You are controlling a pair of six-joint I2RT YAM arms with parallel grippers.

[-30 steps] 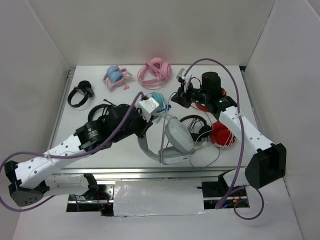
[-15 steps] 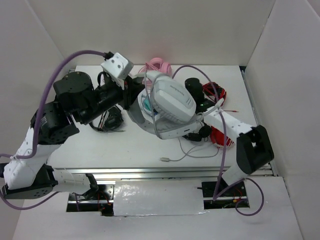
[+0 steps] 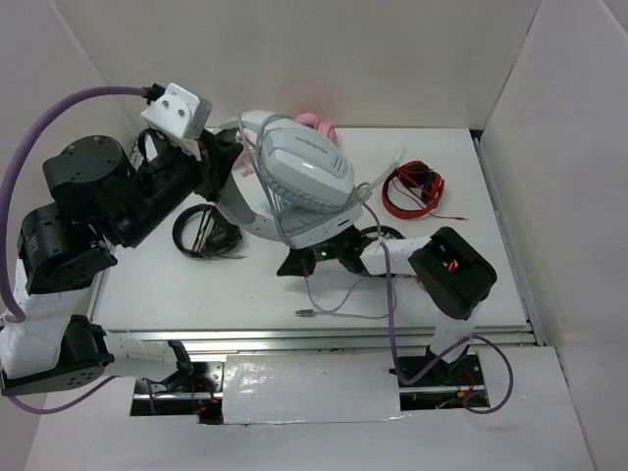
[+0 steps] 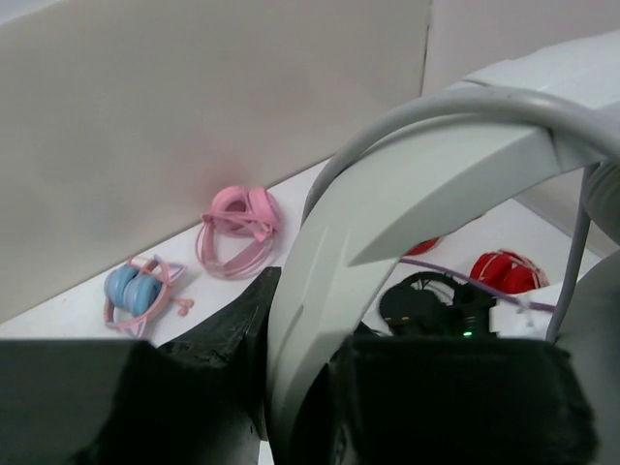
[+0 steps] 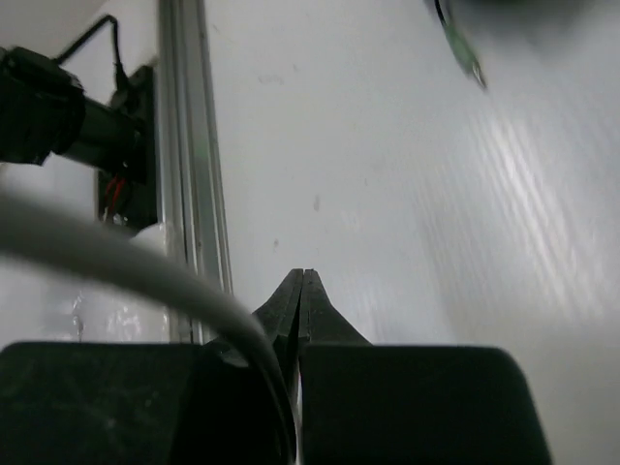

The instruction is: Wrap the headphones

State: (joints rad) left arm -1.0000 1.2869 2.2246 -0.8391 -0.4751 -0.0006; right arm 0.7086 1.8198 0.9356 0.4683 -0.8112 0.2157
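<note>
Top view — left end effector (image 3: 228, 164) clamped on headphones (image 3: 299, 177) band. Pair hoisted higher and further left than half-second ago, now upper centre, off table (image 3: 196, 289). Right end effector (image 3: 289, 266) has dropped to lower centre by trailing cable (image 3: 334, 315). Winding likely next.
Left wrist — band wedged between fingers.
Right wrist — jaws pressed together. Cable alongside; pinched or not, cannot tell.

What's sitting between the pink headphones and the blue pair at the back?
Nothing: the left wrist view shows only bare table between the pink headphones and the blue pair.
</note>
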